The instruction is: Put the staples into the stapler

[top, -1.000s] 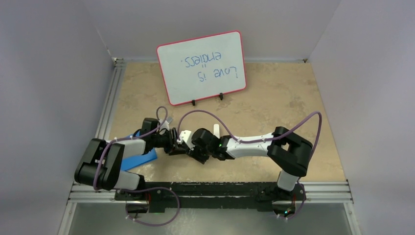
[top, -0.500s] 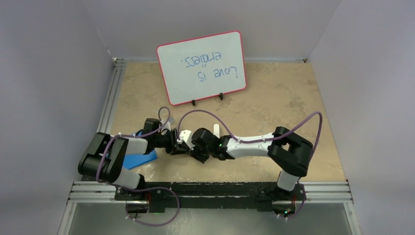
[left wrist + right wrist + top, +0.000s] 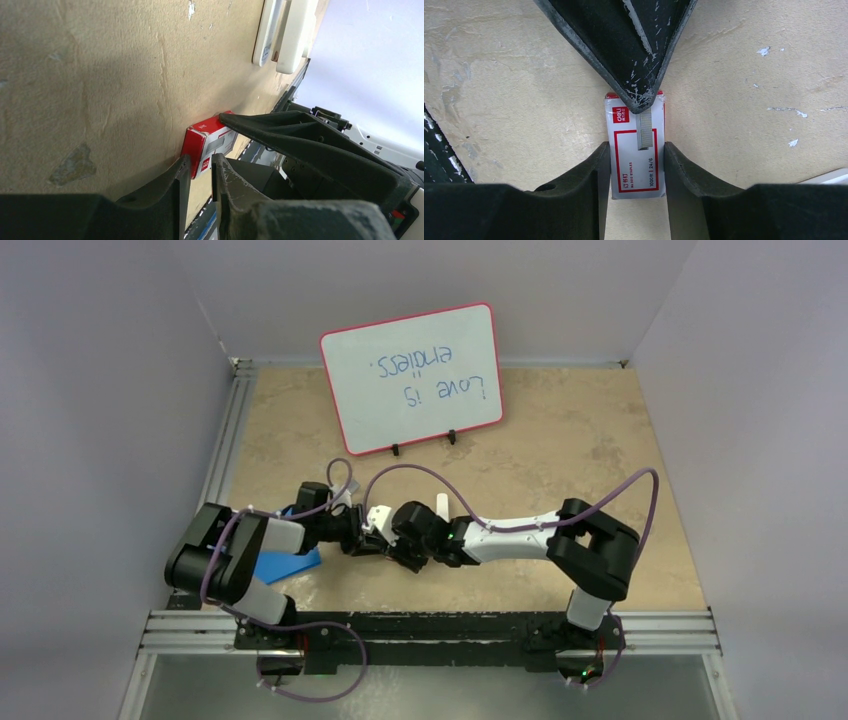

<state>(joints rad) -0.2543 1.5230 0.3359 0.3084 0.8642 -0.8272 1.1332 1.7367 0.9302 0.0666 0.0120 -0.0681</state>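
The staples' small red box with a white label (image 3: 636, 150) is clamped by its long sides between my right gripper's (image 3: 636, 160) fingers, low over the table. A grey strip of staples shows on the box, but no tray. My left gripper (image 3: 201, 165) comes from the opposite side, its jaws almost together, pinching the box's far end (image 3: 207, 142). Its dark tip (image 3: 640, 97) covers that end in the right wrist view. In the top view both grippers (image 3: 372, 537) meet and hide the box. The white stapler (image 3: 292, 32) lies on the table beyond and shows behind the right wrist (image 3: 441, 508).
A red-framed whiteboard (image 3: 410, 375) stands at the back of the tan table. A flat blue object (image 3: 290, 565) lies under the left arm. Metal rails (image 3: 225, 450) run along the left and near table edges, and grey walls close in the sides.
The left arm's elbow and shoulder have swung right and forward, nudging its gripper slightly towards the right gripper. The right arm and the box have stayed still.
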